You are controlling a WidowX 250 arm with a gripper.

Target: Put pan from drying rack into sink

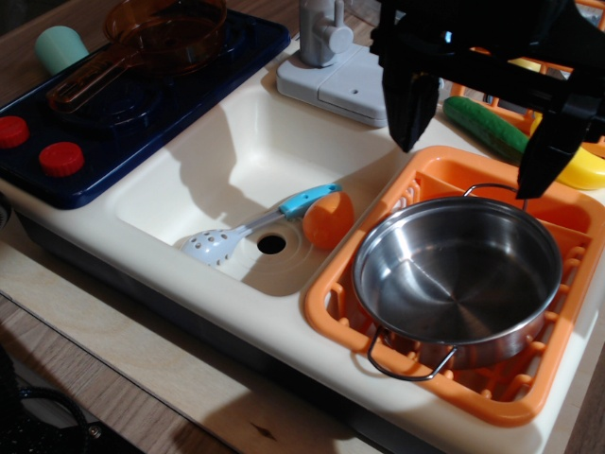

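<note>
We log one round, shiny stainless-steel pan (458,284) seated in the bright orange plastic drying rack (492,392), near handle overhanging the rack's front edge. The black tool (482,142) hovers above, fingers apart. The cream-white sink (227,161) holds a slotted spoon (255,227) and orange piece (328,219); its left half lies open.

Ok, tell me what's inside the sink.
Inside the sink lie a slotted spoon with a blue handle and an orange toy beside the drain hole. Whatever's under them is hidden.
</note>
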